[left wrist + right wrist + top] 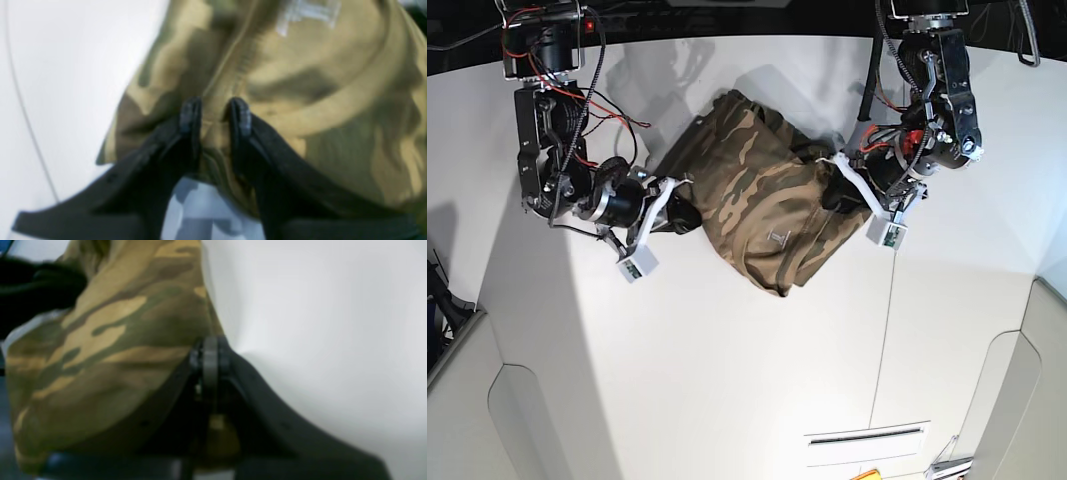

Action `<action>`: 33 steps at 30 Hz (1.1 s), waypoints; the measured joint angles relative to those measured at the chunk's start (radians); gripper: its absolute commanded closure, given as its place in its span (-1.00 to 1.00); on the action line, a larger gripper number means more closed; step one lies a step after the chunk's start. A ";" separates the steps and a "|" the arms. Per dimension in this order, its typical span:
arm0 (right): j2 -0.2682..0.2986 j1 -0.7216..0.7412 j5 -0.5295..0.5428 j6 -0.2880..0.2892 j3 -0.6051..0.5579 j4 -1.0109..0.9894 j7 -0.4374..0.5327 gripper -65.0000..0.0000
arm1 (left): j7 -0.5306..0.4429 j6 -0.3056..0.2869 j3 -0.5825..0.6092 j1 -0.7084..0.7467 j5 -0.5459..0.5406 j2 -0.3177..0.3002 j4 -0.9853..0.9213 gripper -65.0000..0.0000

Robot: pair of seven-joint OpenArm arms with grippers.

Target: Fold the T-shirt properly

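Observation:
The camouflage T-shirt (pixel 752 195) hangs bunched above the white table between my two arms, its pale neck label (pixel 779 239) facing up. In the left wrist view my left gripper (pixel 215 115) is shut on a thick fold of the T-shirt (pixel 333 100) just below the tan collar (pixel 337 110); the label (pixel 307 13) shows blurred above. In the base view that gripper (pixel 835 190) sits at the shirt's right edge. My right gripper (pixel 210 356) has its fingers pressed together on the edge of the cloth (pixel 110 340); it (pixel 682 215) holds the shirt's left side.
The white table (pixel 727 360) has a thin seam (pixel 885 340) running down its right part and a slot (pixel 862 437) near the front. Red and black cables (pixel 592 95) hang by the right arm. Table edges drop off at the left (pixel 472 320) and far right (pixel 1039 290).

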 measured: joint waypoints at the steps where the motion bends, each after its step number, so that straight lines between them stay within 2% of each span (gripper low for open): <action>1: 0.000 -0.022 0.008 -0.001 0.012 0.020 -0.003 1.00 | -0.001 0.000 0.001 -0.009 -0.002 0.000 -0.015 0.51; 8: 0.000 -0.178 0.053 -0.003 0.051 0.183 -0.011 1.00 | -0.012 0.000 0.026 -0.079 -0.001 0.000 -0.095 0.51; 14: 0.000 -0.280 0.072 -0.002 0.051 0.258 -0.011 1.00 | -0.041 0.001 0.139 -0.112 0.005 0.000 -0.123 0.51; 15: 0.000 -0.290 0.074 -0.002 0.051 0.266 -0.011 1.00 | -0.045 0.020 0.159 -0.116 0.008 0.000 -0.123 0.51; 17: 0.000 -0.304 0.074 -0.002 0.051 0.277 -0.011 1.00 | -0.053 0.045 0.189 -0.125 0.041 0.000 -0.123 0.51; 25: 0.000 -0.314 0.075 -0.002 0.063 0.290 -0.010 1.00 | -0.048 0.051 0.210 -0.149 0.066 -0.001 -0.117 0.51; 30: 0.000 -0.314 0.074 -0.002 0.145 0.299 -0.014 1.00 | -0.005 0.052 0.210 -0.148 0.058 -0.003 -0.016 0.51; 33: 0.000 -0.314 0.096 -0.002 0.200 0.340 -0.030 1.00 | 0.016 0.049 0.188 -0.117 0.014 -0.002 0.050 0.51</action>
